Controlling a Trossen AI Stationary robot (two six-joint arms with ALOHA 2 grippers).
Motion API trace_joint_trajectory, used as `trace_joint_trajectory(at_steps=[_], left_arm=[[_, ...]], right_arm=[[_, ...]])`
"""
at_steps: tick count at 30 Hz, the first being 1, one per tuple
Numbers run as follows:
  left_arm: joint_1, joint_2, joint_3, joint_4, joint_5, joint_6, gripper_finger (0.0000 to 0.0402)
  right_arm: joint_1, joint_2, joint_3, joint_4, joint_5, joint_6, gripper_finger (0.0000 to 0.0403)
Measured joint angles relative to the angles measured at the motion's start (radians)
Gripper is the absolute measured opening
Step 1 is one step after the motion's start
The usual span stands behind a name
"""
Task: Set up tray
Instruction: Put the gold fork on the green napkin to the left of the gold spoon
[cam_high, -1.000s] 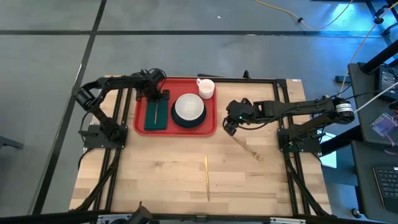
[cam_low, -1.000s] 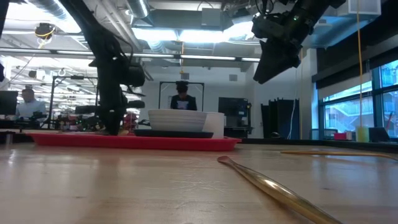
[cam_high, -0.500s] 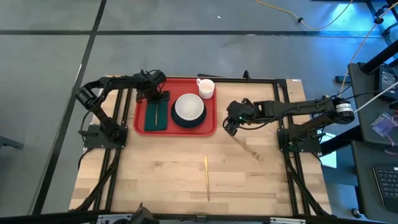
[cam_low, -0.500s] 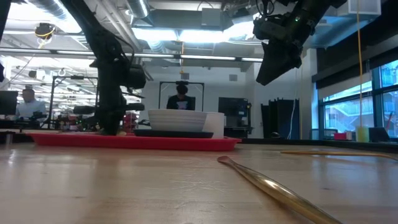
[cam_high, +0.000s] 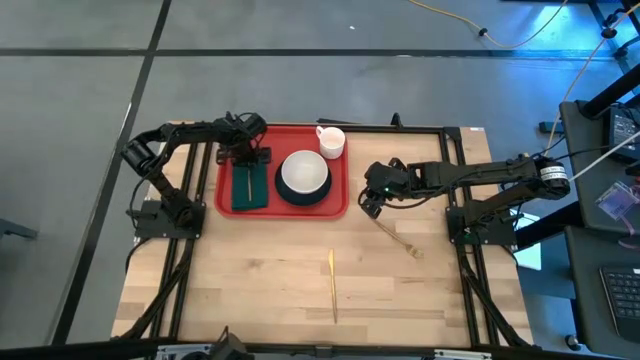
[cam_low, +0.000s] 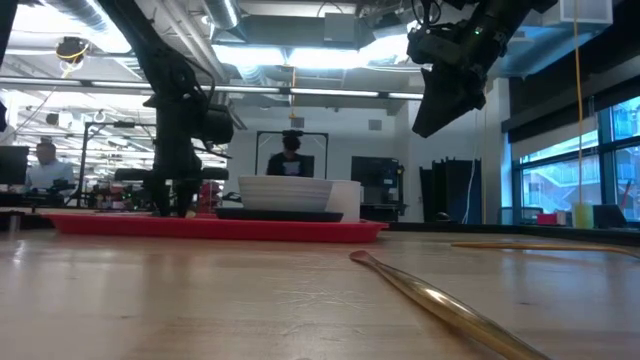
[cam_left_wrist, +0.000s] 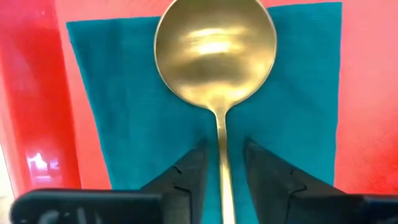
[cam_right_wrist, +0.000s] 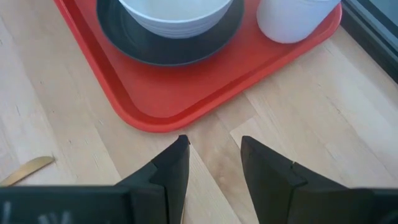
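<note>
From above, the tray lies at the far middle of the bench, and on it a green napkin at the left carries a gold spoon. A white bowl on a dark plate sits at the middle of the tray, and a white cup stands at its far right corner. The left gripper is over the far end of the napkin. The right gripper hangs just off the tray's right edge, above bare wood. Two more gold utensils lie on the bench: a slanted one near the right gripper and a straight one nearer the front.

At bench height, the tray is a low red strip, with the bowl and cup on it. The left gripper reaches down to the tray with its fingers spread. The right gripper hangs high, clear of everything. A gold utensil lies close in the foreground. Two people show in the room behind, one seated at far left.

Past the left wrist, the fingers stand released on either side of the spoon handle, not gripping it; the spoon rests on the napkin over the tray.

Past the right wrist, the fingers are open over the bench, beside the tray corner with plate, bowl and cup.
</note>
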Motion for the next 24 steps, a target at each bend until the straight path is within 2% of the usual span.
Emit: trace_joint_trajectory(at_steps=[8,15,24], left_arm=[[-0.006,0.0,0.0,0.008,0.008,0.063,0.0125],[-0.02,0.0,0.0,0.057,0.008,0.106,0.0127],[-0.023,-0.002,0.0,0.031,0.008,0.117,0.0128]], right_arm=[[0.0,0.0,0.0,0.0,0.0,0.003,0.0147],[0.0,0.0,0.0,0.0,0.0,0.003,0.0147],[0.0,0.0,0.0,0.0,0.0,0.003,0.0147]])
